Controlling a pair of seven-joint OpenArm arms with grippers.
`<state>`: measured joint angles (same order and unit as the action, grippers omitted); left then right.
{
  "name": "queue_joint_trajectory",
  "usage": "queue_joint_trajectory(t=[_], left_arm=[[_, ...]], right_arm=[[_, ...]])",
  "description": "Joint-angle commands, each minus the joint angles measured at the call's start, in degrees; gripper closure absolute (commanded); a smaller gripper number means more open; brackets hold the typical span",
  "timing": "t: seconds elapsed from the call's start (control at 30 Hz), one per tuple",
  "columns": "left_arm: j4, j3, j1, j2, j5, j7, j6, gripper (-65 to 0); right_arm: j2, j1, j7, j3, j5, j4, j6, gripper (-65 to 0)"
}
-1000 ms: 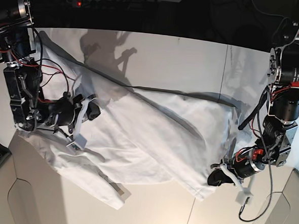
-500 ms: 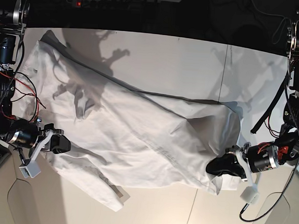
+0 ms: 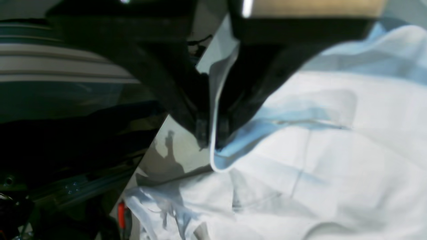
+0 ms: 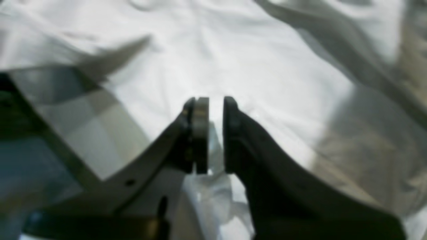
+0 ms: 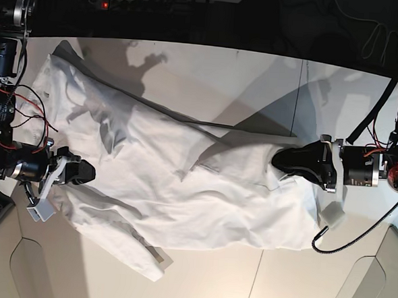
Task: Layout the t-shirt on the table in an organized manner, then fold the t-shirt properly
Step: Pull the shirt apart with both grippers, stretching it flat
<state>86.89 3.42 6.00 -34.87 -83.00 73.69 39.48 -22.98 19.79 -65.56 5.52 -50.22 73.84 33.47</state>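
Observation:
The white t-shirt (image 5: 183, 188) lies stretched across the white table (image 5: 257, 78), creased, with one corner reaching the front edge. My left gripper (image 5: 281, 161) is at the shirt's right end, shut on a raised fold. In the left wrist view the gripper (image 3: 213, 138) pinches a thin cloth edge of the t-shirt (image 3: 333, 150). My right gripper (image 5: 84, 172) is at the shirt's left edge. In the right wrist view the gripper (image 4: 216, 133) has its fingers nearly together above the white cloth of the t-shirt (image 4: 233, 50).
A thin dark seam line (image 5: 298, 94) crosses the table on the right. Rounded cut-outs (image 5: 36, 274) run along the front edge. A black cable (image 5: 355, 243) loops below my left arm. Dark equipment and a power strip (image 5: 120, 4) stand behind the table.
My right gripper moved out toward the left edge. My left gripper moved from the front right toward the back, lifting the shirt's right end; the shirt is more spread.

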Motion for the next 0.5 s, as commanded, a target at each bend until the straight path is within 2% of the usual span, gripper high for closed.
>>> queue_joint_trajectory(t=[0.0, 0.2, 0.33, 0.47], left_arm=[[0.8, -0.4, 0.9, -0.7, -1.4, -1.0, 0.5, 0.0], [0.8, -0.5, 0.7, 1.8, -0.7, -1.1, 0.5, 0.0], [0.8, -0.5, 0.6, 4.1, -0.2, -1.7, 0.5, 0.0], [0.8, -0.4, 0.7, 5.6, 1.2, -2.7, 0.5, 0.0]], right_arm=[[-1.7, 0.0, -0.6, 1.1, -2.4, 1.0, 0.7, -6.6], [-3.5, -8.1, -5.0, 8.6, -9.7, 5.6, 2.6, -6.9], [-3.7, -15.4, -6.3, 13.7, -9.9, 12.4, 2.8, -13.6], [-3.7, -23.9, -6.4, 15.2, -10.2, 19.6, 2.8, -17.2]])
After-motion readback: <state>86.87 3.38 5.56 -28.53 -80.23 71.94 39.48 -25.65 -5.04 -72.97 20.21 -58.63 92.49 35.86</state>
